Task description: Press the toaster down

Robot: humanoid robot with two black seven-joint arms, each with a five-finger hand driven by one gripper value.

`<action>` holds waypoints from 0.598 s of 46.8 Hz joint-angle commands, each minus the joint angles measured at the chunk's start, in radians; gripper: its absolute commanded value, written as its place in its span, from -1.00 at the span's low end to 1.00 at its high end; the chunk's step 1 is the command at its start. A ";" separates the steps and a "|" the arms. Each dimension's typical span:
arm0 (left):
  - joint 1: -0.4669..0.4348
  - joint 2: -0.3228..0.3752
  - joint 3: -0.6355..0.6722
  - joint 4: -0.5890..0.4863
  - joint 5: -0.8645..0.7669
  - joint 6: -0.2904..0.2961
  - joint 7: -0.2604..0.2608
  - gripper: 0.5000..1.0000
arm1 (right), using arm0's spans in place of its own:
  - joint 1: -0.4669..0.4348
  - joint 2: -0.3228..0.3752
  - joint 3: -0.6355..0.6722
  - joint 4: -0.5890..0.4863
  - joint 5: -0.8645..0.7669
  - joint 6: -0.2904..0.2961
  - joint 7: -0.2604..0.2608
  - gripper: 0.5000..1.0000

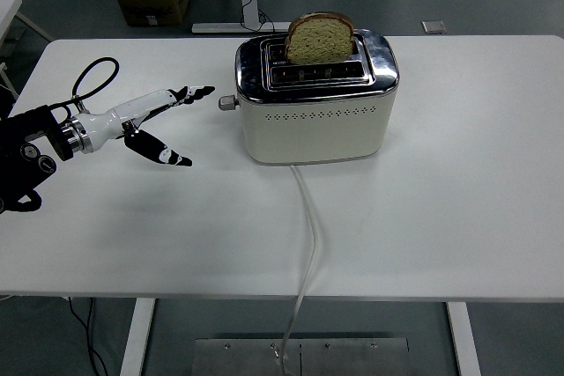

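The left arm comes in over the table's left edge, its black forearm low at that edge and a black cable looped above the wrist; the white-backed left hand [145, 121] is stretched out flat toward the table's middle, held above the surface; its fingers [189, 93] lie straight and close together, black at the tips, pointing right; the thumb [163, 151] splays away from them toward the near edge; the hand holds nothing.
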 commanded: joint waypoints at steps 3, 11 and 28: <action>0.001 0.000 0.000 0.000 0.004 0.000 -0.002 1.00 | 0.000 0.000 0.000 0.000 0.000 0.000 0.000 1.00; 0.000 -0.002 0.000 0.000 0.010 0.000 -0.002 1.00 | 0.000 0.000 0.000 0.000 0.000 0.000 0.000 1.00; 0.000 -0.025 0.001 0.000 0.016 0.000 -0.002 1.00 | 0.000 0.000 0.000 0.000 0.000 0.000 0.000 1.00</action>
